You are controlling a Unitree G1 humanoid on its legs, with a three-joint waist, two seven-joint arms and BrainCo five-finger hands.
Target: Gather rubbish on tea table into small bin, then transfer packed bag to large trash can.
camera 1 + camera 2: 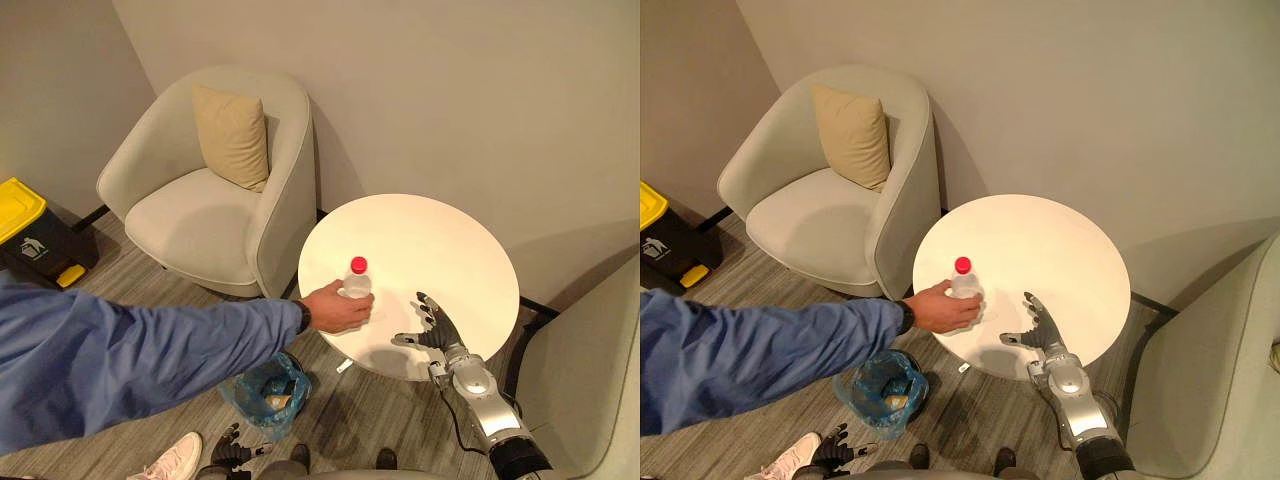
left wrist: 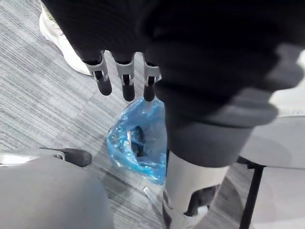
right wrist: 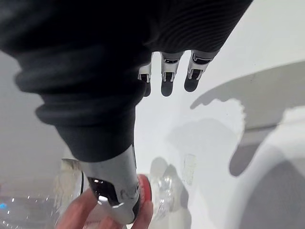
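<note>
One item of rubbish stands on the tea table (image 1: 430,235): a clear plastic bottle (image 1: 357,279) with a red cap, upright near the table's left edge at the centre of the left eye view. A person's hand (image 1: 335,309), on a blue sleeve (image 1: 120,355) reaching in from the left, is wrapped round its lower part. The right hand (image 1: 437,330) is held over the table's lower right rim, fingers spread and straight, grasping nothing, apart from the bottle. The small bin (image 1: 268,392), lined with a blue bag, sits on the floor at lower centre, just beside the table's edge. The left hand (image 1: 229,446) hangs low near it. The large trash can (image 1: 24,232), yellow-lidded, stands at far left, well apart.

Right eye view: same arrangement; no further findings.

Left wrist view: the left fingers hang straight and relaxed, empty. The bin's open mouth shows past them, with some rubbish already inside.

Right wrist view: fingers extended over bare table top. The red cap and the person's fingers show just past the thumb.

Hazards, as judged:
- The principal risk is contact with the person's hand if the right hand closes in before that hand is clear.
- A light, upright bottle this near the edge could tip at a sideways touch and roll to the floor.
- The bin's mouth is small and low, so a release from table height could miss it.
</note>
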